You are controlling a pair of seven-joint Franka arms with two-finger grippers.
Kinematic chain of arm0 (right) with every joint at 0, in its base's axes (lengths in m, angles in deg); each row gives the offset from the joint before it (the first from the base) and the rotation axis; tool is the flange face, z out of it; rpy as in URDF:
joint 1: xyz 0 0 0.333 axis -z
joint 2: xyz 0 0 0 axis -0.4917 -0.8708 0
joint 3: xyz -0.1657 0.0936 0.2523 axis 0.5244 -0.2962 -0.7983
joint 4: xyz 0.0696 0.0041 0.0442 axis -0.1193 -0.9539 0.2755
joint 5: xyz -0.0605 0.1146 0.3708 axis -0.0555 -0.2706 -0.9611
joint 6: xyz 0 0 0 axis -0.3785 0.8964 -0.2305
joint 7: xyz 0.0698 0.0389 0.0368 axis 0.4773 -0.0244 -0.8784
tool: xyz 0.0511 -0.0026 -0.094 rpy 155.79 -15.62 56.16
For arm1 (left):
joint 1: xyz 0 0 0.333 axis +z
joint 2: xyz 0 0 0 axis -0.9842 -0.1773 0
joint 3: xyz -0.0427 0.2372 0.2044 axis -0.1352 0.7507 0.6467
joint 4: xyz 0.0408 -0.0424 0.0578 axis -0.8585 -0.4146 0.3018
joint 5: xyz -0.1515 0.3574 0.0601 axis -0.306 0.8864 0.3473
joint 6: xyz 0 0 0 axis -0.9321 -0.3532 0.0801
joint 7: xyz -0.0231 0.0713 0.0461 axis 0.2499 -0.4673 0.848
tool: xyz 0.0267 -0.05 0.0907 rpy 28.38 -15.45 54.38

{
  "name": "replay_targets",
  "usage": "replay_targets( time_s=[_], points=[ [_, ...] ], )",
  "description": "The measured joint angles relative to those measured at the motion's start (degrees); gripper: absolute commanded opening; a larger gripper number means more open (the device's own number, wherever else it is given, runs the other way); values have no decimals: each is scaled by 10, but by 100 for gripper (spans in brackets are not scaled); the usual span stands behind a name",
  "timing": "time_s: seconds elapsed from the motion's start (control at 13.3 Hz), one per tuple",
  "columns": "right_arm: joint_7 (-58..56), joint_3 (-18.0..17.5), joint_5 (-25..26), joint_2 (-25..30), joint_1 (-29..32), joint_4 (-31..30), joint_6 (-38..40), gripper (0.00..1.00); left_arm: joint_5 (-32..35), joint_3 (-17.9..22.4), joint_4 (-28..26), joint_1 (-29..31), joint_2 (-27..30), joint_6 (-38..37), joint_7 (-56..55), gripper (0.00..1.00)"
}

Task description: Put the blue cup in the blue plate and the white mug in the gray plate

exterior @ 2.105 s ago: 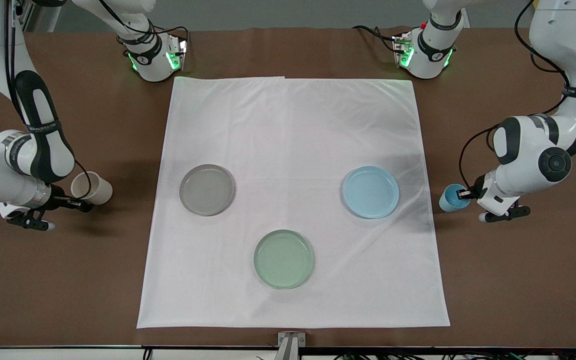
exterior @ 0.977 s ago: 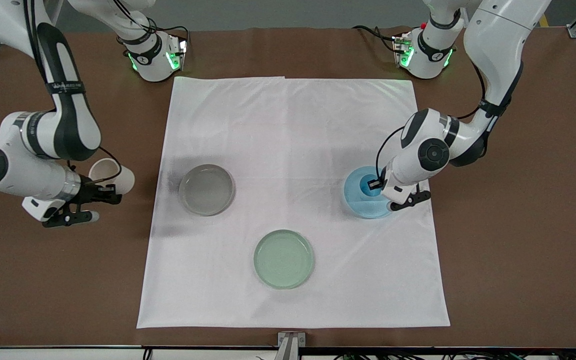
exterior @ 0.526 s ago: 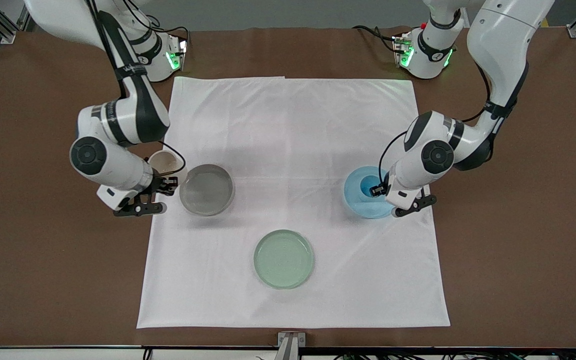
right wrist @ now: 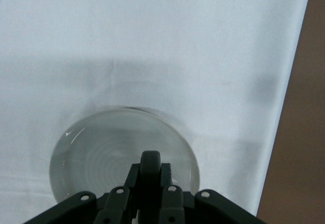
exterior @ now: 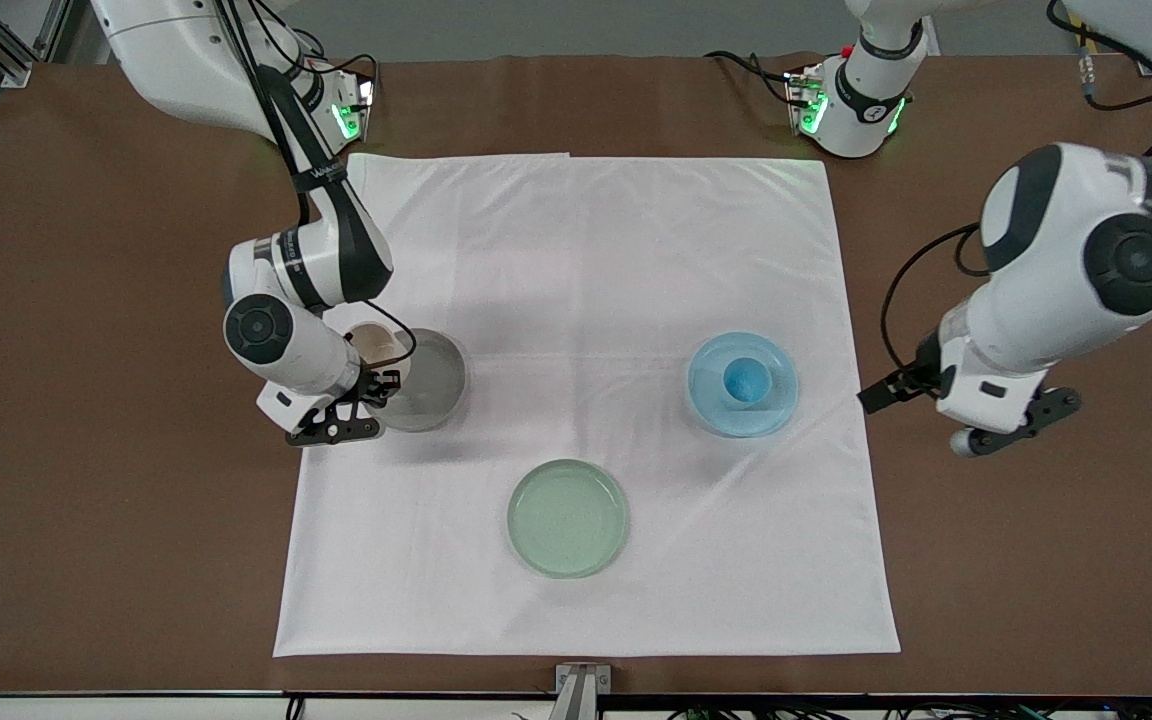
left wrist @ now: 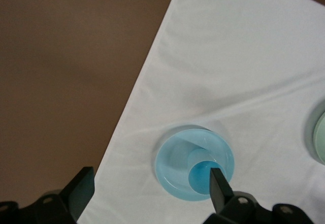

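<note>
**One cup placed, one mug in the air**

Your blue cup point(exterior: 744, 380) stands upright in the blue plate point(exterior: 776, 400). The left gripper point(exterior: 886, 392), released with fingers spread, hangs over the counter point(exterior: 1036, 560) beside the white cloth point(exterior: 586, 250). The right gripper point(exterior: 384, 385), grasping the white mug point(exterior: 376, 345), holds it over the gray plate point(exterior: 436, 385).

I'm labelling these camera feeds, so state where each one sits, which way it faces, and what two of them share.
Front view: high across the table, facing both arm bases; shows both arms, white mug held over the gray plate.
Left wrist view: on the left arm, looking down at the blue cup in the blue plate; open left tool fingers show.
Right wrist view: on the right arm, looking down at the gray plate; right tool shows.
Front and left wrist views share cup, blue plate and pale green plate.
</note>
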Motion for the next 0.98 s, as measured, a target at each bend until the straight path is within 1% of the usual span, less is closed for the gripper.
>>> replay_targets(
  time_s=[0.15,0.38,0.45,0.6,0.68,0.75,0.83,0.9,0.98],
  points=[
    [11,0,0,-11,-7,6,-12,4,2,6,20,28,30,-28,44,100],
    [26,0,0,-33,-16,22,-16,4,2,7,28,74,92,-91,182,100],
    [37,0,-1,-39,-21,26,-17,4,2,7,28,82,112,-115,219,100],
    [55,0,-1,-48,-33,29,-24,4,-1,9,27,95,142,-134,273,100],
    [60,0,-1,-51,-36,30,-27,5,-9,14,22,95,153,-138,288,100],
    [62,0,-1,-54,-37,30,-31,7,-17,29,12,82,165,-142,294,100],
    [62,2,-1,-57,-37,30,-33,14,-28,57,-5,53,178,-144,294,100],
    [62,4,-1,-58,-37,32,-34,40,-43,85,-23,23,190,-144,294,100],
    [62,5,-1,-58,-37,33,-33,77,-51,103,-39,3,201,-144,294,100]
  ],
)
